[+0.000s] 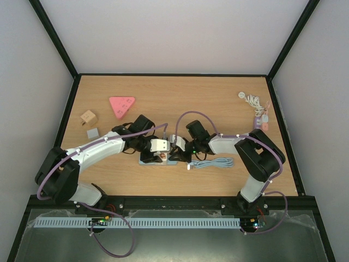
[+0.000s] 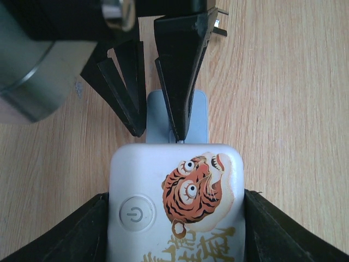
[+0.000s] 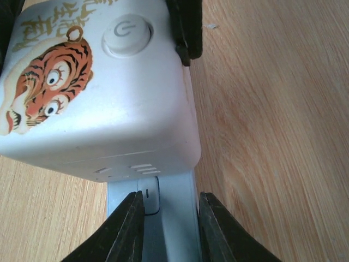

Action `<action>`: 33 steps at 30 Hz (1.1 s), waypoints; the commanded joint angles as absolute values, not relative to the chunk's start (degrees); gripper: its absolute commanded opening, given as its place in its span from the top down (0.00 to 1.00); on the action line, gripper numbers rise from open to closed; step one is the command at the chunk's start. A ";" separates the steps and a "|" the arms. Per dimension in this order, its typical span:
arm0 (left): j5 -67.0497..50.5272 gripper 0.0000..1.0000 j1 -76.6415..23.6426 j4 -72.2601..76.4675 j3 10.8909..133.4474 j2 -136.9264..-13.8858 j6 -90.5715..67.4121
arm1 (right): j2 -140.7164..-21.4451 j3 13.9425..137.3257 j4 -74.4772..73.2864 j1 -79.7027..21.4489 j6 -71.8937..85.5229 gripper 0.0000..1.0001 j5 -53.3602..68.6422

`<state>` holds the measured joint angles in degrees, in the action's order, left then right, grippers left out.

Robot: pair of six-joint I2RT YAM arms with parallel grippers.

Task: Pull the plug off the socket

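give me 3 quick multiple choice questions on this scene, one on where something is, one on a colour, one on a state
1. Where on the table does the pink triangle lie?
A) back left
B) back right
C) near edge, between the arm bases

2. What colour is the plug?
A) black
B) red
C) white

3. How does the plug stand to the socket?
A) lying apart from it
B) seated in it
C) lifted free above it

Answers:
1 A, the top view shows the triangle in the far left part of the wood.
2 C, both wrist views show the plug as white.
3 B, the plug's end meets the socket's top with no gap in either wrist view.
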<state>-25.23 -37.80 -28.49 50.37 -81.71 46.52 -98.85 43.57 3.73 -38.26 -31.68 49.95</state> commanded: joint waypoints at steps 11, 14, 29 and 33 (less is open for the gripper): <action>-30.61 0.66 -37.27 -27.73 56.04 -76.84 47.06 | -102.51 42.36 -0.16 -39.60 -32.67 0.73 44.21; -30.24 0.66 -37.27 -27.54 55.16 -76.73 47.11 | -102.55 42.28 -0.01 -39.61 -32.70 0.73 44.19; -29.94 0.66 -37.87 -26.52 54.55 -77.11 44.52 | -102.54 42.21 0.23 -39.63 -32.37 0.73 43.85; -27.89 0.67 -37.96 -25.82 51.66 -76.33 46.03 | -102.48 42.19 0.30 -39.55 -32.27 0.73 43.84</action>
<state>-24.95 -37.34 -30.44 50.22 -79.48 45.56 -99.68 43.86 5.28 -39.07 -31.46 50.92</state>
